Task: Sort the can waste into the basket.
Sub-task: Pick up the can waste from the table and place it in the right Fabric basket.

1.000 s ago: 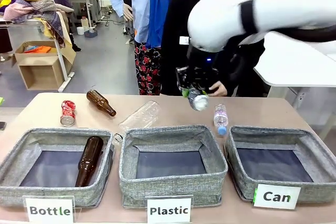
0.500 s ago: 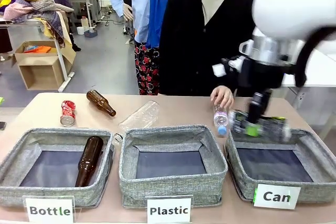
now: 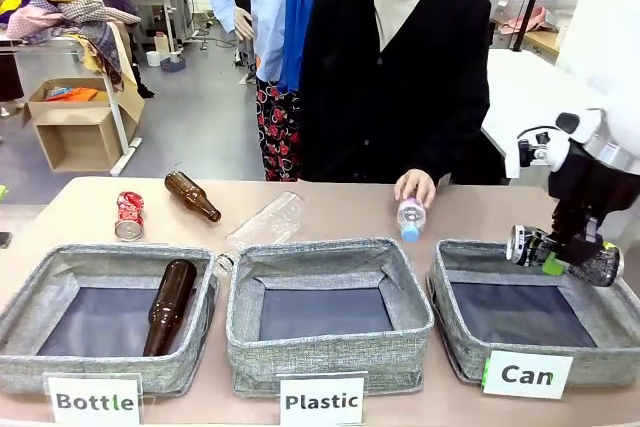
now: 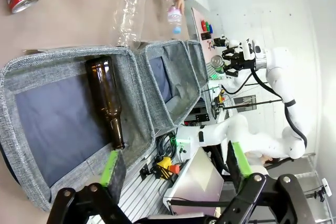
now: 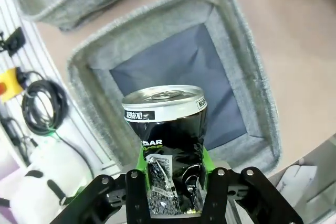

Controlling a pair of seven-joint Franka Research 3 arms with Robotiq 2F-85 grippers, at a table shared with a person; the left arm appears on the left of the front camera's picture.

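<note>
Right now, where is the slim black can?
In the front view, the black can lies sideways in the right hand, above the far right part of the Can basket.

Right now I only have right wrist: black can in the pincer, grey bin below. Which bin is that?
Observer: The card on the basket under the black can reads "Can".
Operator: Where's the other can?
Observer: The red can lies on the table at the far left, behind the Bottle bin.
Operator: Person clear?
Observer: Their hand is on a small plastic bottle behind the Plastic bin, apart from the basket.
</note>
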